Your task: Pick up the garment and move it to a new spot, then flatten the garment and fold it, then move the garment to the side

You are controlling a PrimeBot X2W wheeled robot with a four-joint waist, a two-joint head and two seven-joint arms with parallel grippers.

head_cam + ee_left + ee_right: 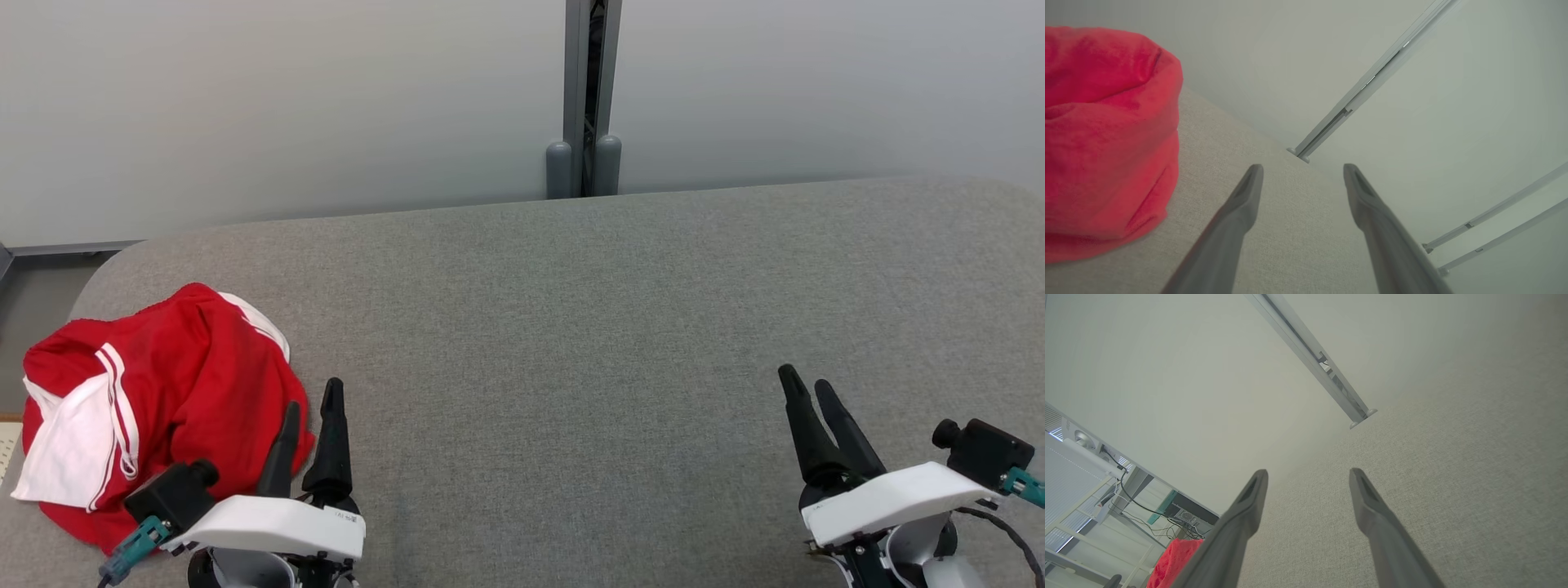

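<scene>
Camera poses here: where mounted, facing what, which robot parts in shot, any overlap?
Head: on the head, facing forward and down at the grey surface; left tool beside the red garment, right tool lower right.
Left wrist: on the left arm, facing along its open fingers across the surface to the wall.
Right wrist: same, on the right arm.
Shared: all three catch the garment and wall post.

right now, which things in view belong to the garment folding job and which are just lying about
Part of the job:
crumpled red garment with white stripes
grey fabric-covered table under it
left gripper, open beside it
right gripper, open

Just there:
grey metal post behind the table
pale wall panels
black box with cables, far off
</scene>
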